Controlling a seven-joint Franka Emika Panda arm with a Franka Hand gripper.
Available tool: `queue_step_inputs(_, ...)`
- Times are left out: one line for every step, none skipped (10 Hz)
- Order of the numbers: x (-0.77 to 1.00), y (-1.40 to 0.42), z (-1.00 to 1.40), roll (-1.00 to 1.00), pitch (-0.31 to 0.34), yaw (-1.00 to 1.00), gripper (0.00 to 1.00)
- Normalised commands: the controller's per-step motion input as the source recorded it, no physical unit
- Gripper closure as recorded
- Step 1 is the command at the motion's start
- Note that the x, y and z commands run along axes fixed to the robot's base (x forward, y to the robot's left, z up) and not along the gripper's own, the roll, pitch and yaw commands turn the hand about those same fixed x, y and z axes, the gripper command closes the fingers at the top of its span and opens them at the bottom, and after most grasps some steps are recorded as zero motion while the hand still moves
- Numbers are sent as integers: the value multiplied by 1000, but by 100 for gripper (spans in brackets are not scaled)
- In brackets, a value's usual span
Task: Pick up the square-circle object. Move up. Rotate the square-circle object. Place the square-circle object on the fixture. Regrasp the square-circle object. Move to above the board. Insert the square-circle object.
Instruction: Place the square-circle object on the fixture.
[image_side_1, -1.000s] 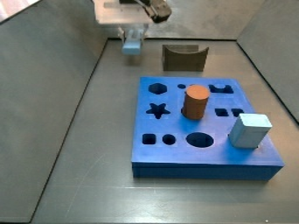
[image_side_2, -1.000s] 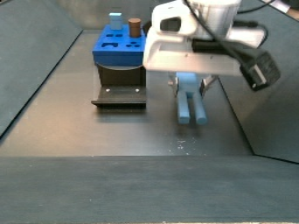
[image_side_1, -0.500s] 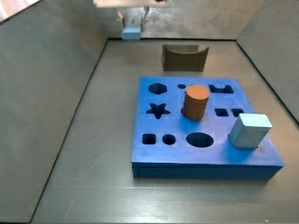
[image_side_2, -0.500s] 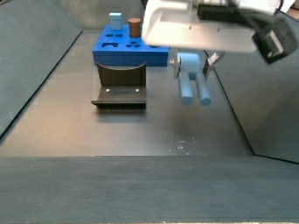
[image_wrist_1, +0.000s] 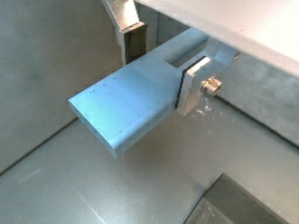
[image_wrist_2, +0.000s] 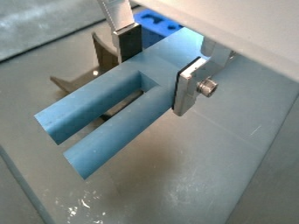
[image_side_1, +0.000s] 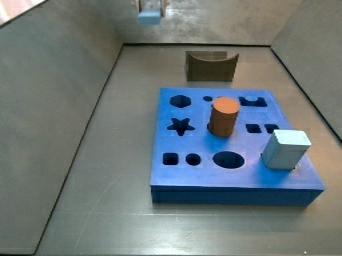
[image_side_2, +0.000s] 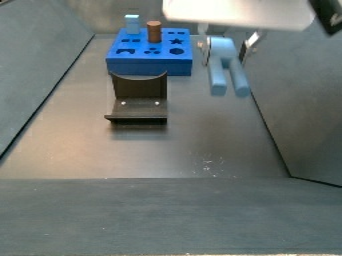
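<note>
The gripper (image_side_2: 225, 45) has risen over the last second: it hung low over the floor, and now only its lower part shows at the top of a side view, well clear of the floor. Its fingers (image_wrist_2: 193, 83) are pinched on the square-circle object (image_side_2: 223, 72), which hangs below them, to 10 o'clock of the fixture (image_side_2: 136, 106) in that view. Judged, the lift is done or nearly so, and rotation comes next. The fixture's notch is empty. The board (image_side_1: 234, 150) carries an orange cylinder (image_side_1: 223, 116) and a pale cube (image_side_1: 285, 149) standing in its holes; the other cut-outs look open.
</note>
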Motion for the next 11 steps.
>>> queue_step_inputs(-14,3,607,114,92,25,100)
queue_step_inputs(-5,3,416,119,106,31,100)
queue_step_inputs(0,4,320,117,113,34,100)
queue_step_inputs(1000,-389,248,207,289,156,100)
queue_step_inputs(1000,-386,172,189,297,150,100)
queue_step_inputs(1000,-303,130,174,273,114,100)
queue_step_inputs(1000,-265,122,138,250,93,100)
queue_step_inputs(1000,-198,90,87,192,52,100)
queue_step_inputs(1000,-174,79,88,175,46,100)
queue_step_inputs(1000,-135,64,91,162,42,100)
queue_step_inputs(1000,-109,55,92,159,39,100)
